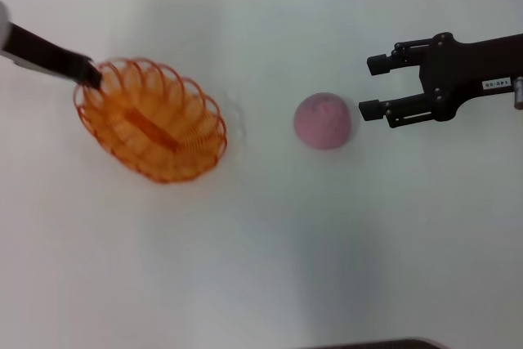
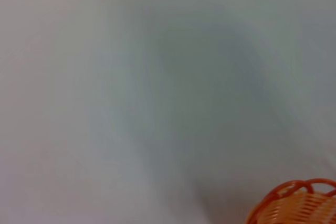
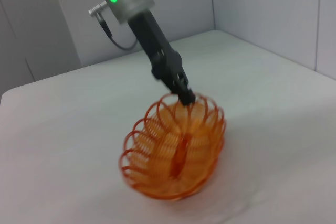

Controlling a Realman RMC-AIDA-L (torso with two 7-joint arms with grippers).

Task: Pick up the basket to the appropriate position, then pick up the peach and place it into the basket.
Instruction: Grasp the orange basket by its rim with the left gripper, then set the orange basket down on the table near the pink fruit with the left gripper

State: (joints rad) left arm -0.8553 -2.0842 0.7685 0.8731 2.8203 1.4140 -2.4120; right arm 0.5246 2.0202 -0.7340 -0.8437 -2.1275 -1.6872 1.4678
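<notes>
Two grippers work: left gripper (image 1: 91, 76) pinches the basket (image 1: 151, 120) rim, placing it. Right gripper (image 1: 374, 85) waits open beside the peach (image 1: 323, 121), which it should grab next.

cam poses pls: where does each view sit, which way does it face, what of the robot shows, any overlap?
Head: high up, looking down at the table, basket, peach; left gripper on the basket rim, open right gripper beside the peach.
Left wrist: faces bare table; basket edge only, no robot parts.
Right wrist: looks across at the basket and left gripper.
Shared: the basket, in all three.
</notes>
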